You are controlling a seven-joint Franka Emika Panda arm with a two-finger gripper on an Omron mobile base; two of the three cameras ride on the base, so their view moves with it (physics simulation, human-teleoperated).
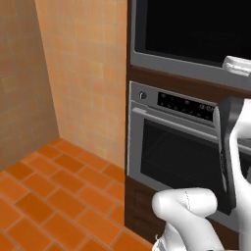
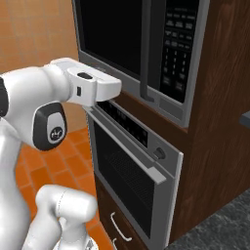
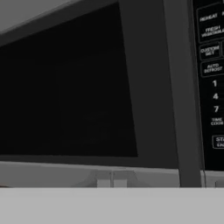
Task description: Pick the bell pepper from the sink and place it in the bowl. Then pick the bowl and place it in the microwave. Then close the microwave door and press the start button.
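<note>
With my gripper [image 3: 111,183] pinched together on nothing, close against the shut microwave door [image 3: 65,87], the start button [image 3: 219,141] sat off toward my three o'clock on the keypad [image 3: 212,83], which ran twelve to six.

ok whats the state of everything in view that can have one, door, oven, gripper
microwave door: closed, flush with its frame, glass dark
microwave: shut, keypad beside the door, no display lit that I can tell
wall oven: door closed, bar handle across its top
drawer under the oven: closed
gripper: shut on nothing, fingertips together close to the door's lower frame
</note>
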